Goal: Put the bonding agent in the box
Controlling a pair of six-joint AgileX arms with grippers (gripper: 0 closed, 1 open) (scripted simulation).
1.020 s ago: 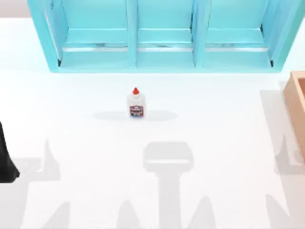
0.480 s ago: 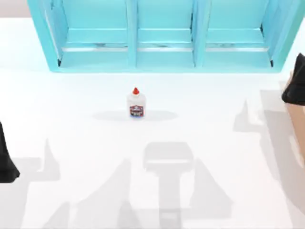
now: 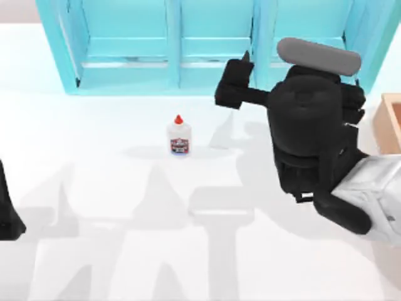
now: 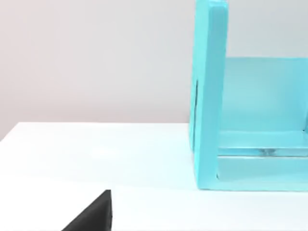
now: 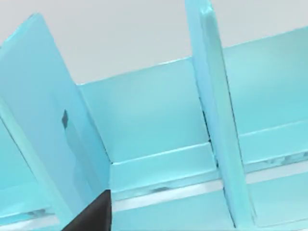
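Observation:
The bonding agent (image 3: 178, 137) is a small white glue bottle with a red cap and a blue-and-red label. It stands upright on the white table, left of centre and in front of the teal shelf. My right gripper (image 3: 234, 83) hangs above the table to the right of the bottle and a little farther back, close to the shelf front and apart from the bottle. The bulky black right arm (image 3: 310, 135) reaches in from the right. The box (image 3: 390, 122) is a light tan wooden corner at the table's right edge. My left arm (image 3: 7, 210) stays parked at the left edge.
A large teal three-bay shelf unit (image 3: 213, 44) runs along the back of the table. The left wrist view shows its side wall (image 4: 210, 96), and its bays (image 5: 154, 120) take up the right wrist view. White table lies open in front of the bottle.
My right arm has swept in from the right edge toward the middle, and its gripper now sits near the shelf, right of the bottle. The bottle and left arm have not moved.

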